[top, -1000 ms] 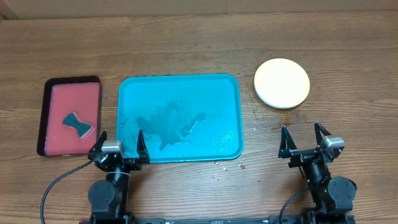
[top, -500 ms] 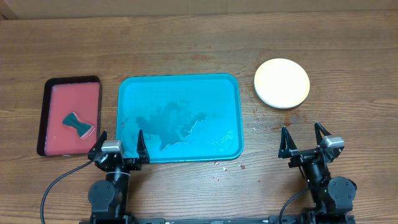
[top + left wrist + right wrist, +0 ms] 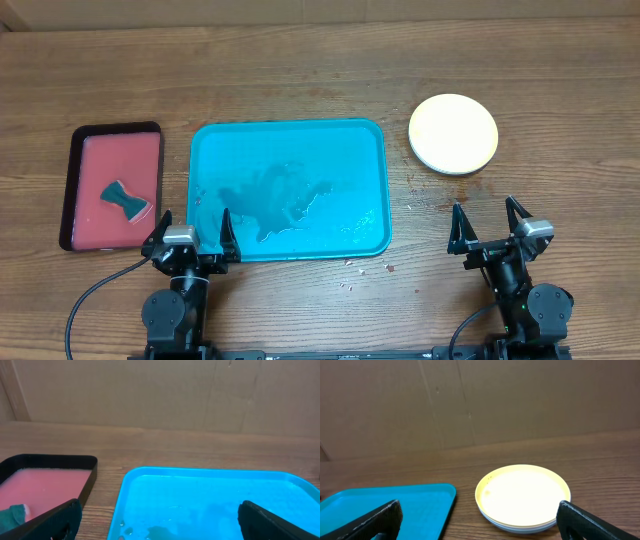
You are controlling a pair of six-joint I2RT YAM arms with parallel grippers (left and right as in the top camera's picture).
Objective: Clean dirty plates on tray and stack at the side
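The teal-blue tray (image 3: 371, 135) lies mid-table with no plates on it, only wet patches; it also shows in the left wrist view (image 3: 210, 476) and the right wrist view (image 3: 427, 491). The plates (image 3: 453, 133) sit stacked on the table right of the tray, the yellow-green one on top; in the right wrist view (image 3: 522, 496) a paler rim shows beneath. My left gripper (image 3: 191, 229) is open and empty at the tray's near left corner (image 3: 157, 520). My right gripper (image 3: 489, 219) is open and empty near the front edge, in front of the stack (image 3: 477, 520).
A dark-rimmed red tray (image 3: 90, 215) with a dark teal sponge (image 3: 124, 197) lies left of the teal tray; it also shows in the left wrist view (image 3: 85, 462). Small red specks (image 3: 388, 267) dot the wood before the tray. A cardboard wall stands behind the table.
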